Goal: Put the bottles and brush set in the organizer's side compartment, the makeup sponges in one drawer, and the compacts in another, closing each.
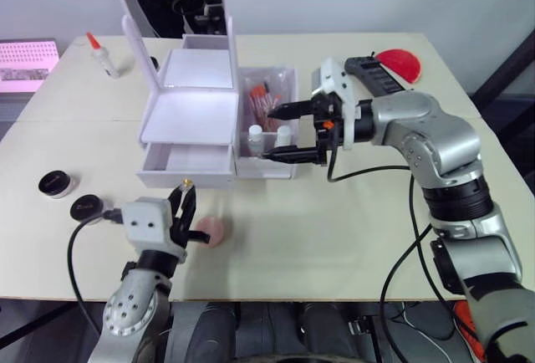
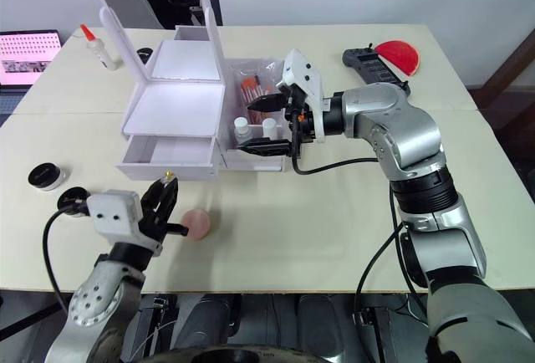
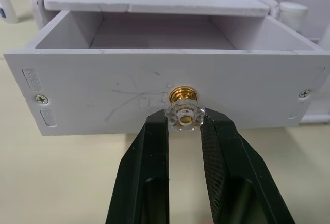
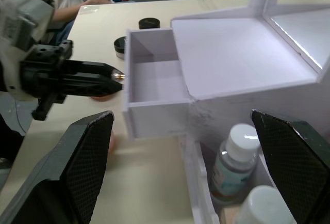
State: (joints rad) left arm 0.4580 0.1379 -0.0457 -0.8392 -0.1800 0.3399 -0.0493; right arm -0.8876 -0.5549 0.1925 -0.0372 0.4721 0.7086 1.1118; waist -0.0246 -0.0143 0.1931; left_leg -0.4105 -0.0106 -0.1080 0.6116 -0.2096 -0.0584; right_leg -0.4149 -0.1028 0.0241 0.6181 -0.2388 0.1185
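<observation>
At the front of the white organizer, the lower drawer stands pulled out, and its clear knob is clamped between the two black fingers of the left gripper. No contents can be seen in the part of the drawer that is visible. A pink makeup sponge lies on the table just beside that gripper, and two black compacts rest near the table's left edge. Bottles with white caps and the red brush set already stand in the side compartment, so that part of the task is judged done.

The drawer-opening step is judged to be in hand. For the next move, the knob would have to be released and the sponge picked up and placed in the open drawer before it is pushed shut.

The right gripper is held wide open at the side compartment, with nothing between its fingers. A glue-like bottle with a red tip stands far off at the back left. Whether more sponges lie anywhere cannot be made out, and the drawer's front floor is hidden behind its face panel. A person's hands are glimpsed beyond the table in the right wrist view.
</observation>
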